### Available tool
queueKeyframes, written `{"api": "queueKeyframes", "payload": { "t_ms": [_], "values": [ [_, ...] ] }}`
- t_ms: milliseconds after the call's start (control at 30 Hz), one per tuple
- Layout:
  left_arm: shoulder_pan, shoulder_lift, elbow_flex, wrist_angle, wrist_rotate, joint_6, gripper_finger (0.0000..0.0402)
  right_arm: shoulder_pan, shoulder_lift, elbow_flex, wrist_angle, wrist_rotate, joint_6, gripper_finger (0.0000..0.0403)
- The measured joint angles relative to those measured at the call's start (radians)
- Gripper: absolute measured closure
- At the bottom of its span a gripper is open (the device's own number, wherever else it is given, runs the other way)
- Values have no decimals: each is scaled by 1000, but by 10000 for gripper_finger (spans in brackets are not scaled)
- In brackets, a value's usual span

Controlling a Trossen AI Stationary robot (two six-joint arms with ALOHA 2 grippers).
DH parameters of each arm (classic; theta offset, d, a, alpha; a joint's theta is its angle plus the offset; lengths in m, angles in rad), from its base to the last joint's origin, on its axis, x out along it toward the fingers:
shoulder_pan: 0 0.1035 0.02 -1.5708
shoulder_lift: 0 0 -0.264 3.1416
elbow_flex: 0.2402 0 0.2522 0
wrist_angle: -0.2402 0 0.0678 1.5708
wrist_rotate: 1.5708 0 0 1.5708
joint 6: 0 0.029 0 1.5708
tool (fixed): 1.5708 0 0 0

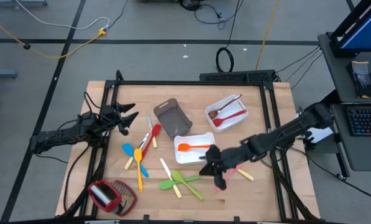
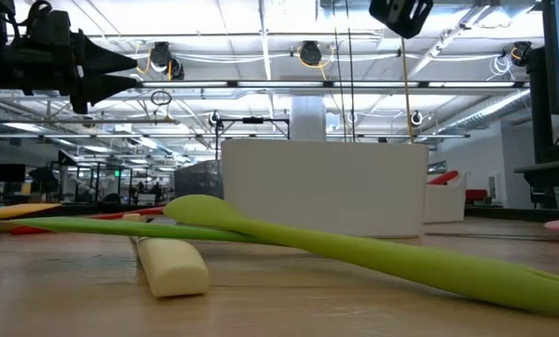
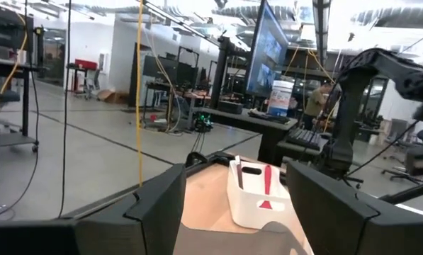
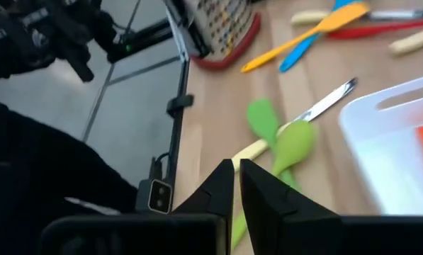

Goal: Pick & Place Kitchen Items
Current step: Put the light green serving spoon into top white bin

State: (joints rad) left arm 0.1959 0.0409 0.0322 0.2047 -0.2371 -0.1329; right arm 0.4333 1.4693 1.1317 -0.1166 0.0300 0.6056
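Several slim utensils lie on the wooden table: a blue spoon (image 1: 130, 151), a yellow spatula (image 1: 139, 167), a red one (image 1: 153, 139), three pale-handled knives (image 1: 166, 168) and two green spoons (image 1: 184, 181) (image 4: 283, 142) (image 2: 354, 245). An orange spatula (image 1: 189, 147) lies in the near white tray (image 1: 204, 138). Red and brown spoons (image 1: 225, 114) lie in the far white tray (image 3: 248, 200). My right gripper (image 1: 205, 168) (image 4: 236, 185) is shut and empty, just right of the green spoons, with a pink utensil (image 1: 235, 171) beside it. My left gripper (image 1: 128, 118) (image 3: 232, 227) hangs open at the table's left side.
A grey-brown tray (image 1: 171, 117) sits near the table's middle. A red-and-silver grater (image 1: 110, 196) (image 4: 222, 28) lies at the near left corner. A black frame (image 1: 191, 83) rims the table. Bare wood shows at the near right.
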Motion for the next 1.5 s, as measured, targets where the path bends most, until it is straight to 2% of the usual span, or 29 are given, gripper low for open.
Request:
{"api": "queueKeyframes", "payload": {
  "t_ms": [433,967,1100,1500],
  "values": [
    [0,0,0,0,1,-1,151,72,289,168,-15,-5,35,383],
    [0,0,0,0,2,-3,151,77,460,172,-36,-42,250,379],
    [0,0,0,0,2,-6,151,77,477,172,-31,-60,310,356],
    [0,0,0,1,2,-2,151,71,476,172,-30,-22,341,234]
  ]
}}
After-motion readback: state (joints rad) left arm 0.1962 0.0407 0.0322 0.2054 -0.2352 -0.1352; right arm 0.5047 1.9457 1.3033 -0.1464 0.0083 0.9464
